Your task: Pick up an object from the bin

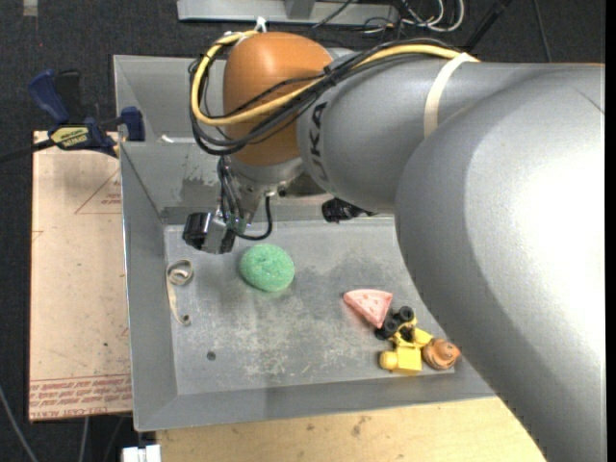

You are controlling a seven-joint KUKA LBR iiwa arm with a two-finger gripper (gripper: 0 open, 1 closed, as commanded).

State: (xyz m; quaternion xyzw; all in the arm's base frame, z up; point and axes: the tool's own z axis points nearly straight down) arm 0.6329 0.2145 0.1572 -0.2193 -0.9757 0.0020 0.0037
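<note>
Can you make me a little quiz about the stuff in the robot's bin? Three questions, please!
1. Pick one: which thing lies nearest the gripper?
A) the pink wedge
B) the green round lump
C) the yellow and black toy

2. True or false: the pink wedge touches the green round lump.

3. Fill the gap: the little knob right beside the yellow and black toy is ____ in colour.

Key: 1 is B. 2 is false, because bare bin floor lies between them. 3 is brown.
</note>
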